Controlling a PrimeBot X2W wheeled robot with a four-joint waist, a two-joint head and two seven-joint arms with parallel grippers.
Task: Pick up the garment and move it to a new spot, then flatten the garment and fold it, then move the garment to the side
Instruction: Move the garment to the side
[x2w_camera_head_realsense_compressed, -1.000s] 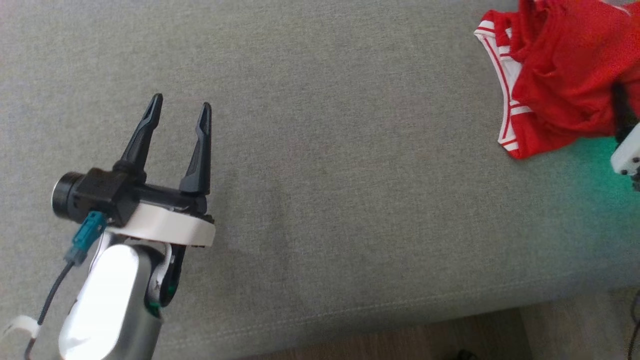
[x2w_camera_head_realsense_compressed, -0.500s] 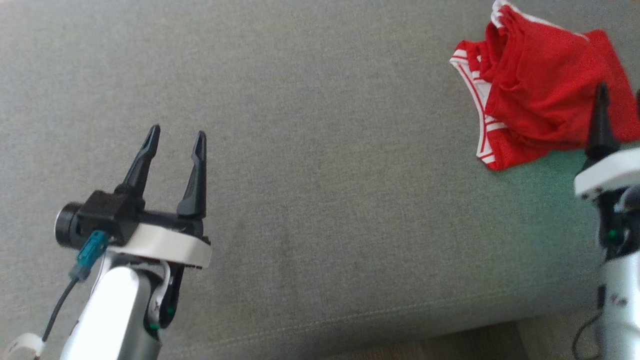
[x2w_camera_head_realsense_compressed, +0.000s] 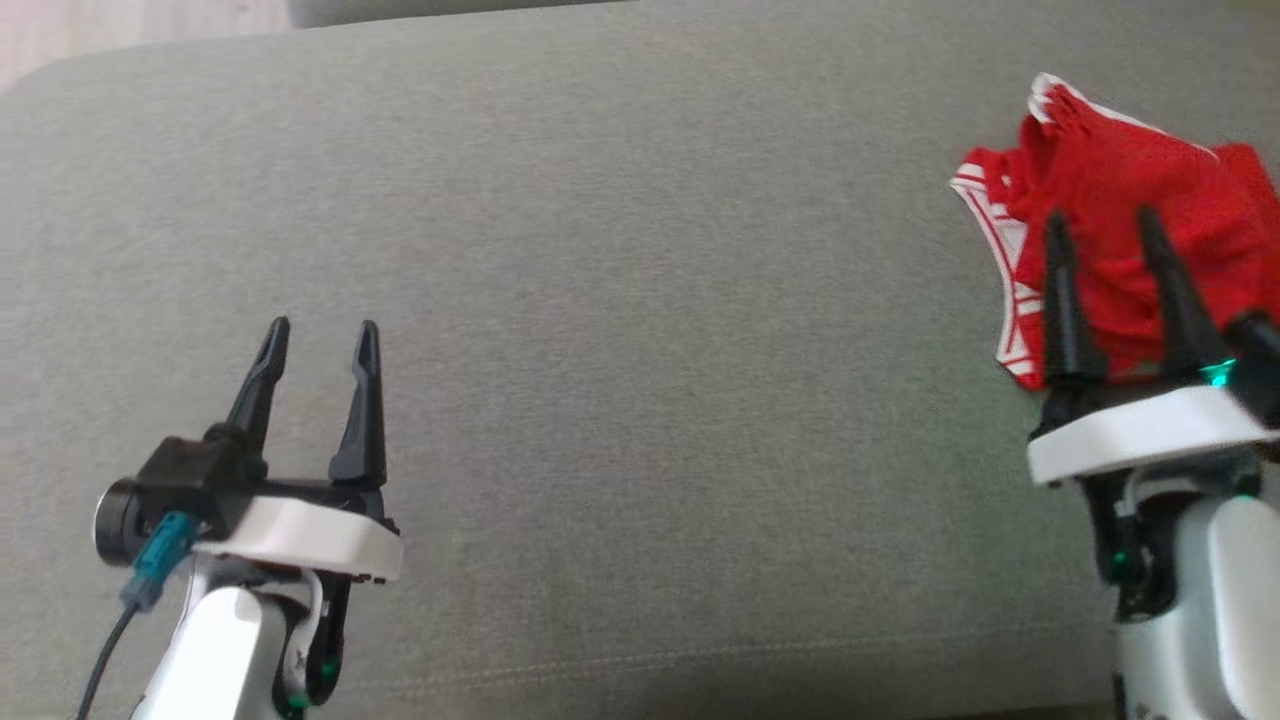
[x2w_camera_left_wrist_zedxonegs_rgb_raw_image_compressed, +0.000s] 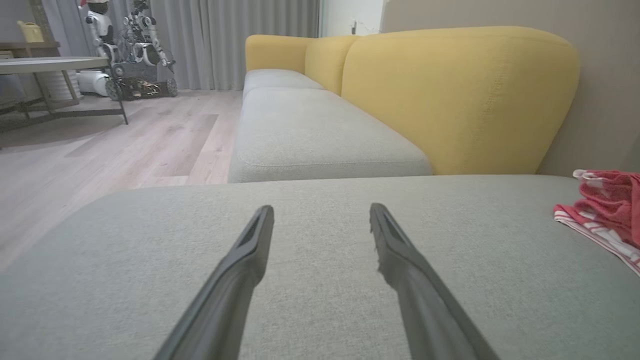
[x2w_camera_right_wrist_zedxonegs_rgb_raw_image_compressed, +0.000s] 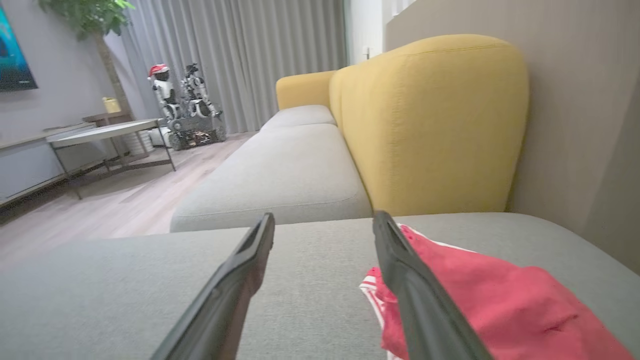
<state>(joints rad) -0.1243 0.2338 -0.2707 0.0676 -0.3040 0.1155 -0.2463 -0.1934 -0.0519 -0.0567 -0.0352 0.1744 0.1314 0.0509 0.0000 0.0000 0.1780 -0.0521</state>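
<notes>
I had my right tool (x2w_camera_head_realsense_compressed: 1100, 216) and left tool (x2w_camera_head_realsense_compressed: 323, 327) apart; the shorts (x2w_camera_head_realsense_compressed: 1110, 160) lay bunched at the cushion's (x2w_camera_head_realsense_compressed: 640, 300) right edge (a shallow pinch could slip).

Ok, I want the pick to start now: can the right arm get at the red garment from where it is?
Probably yes. The right end effector is open and points at the red garment, which lies crumpled on the grey cushion close in front of it, with nothing in between.
</notes>
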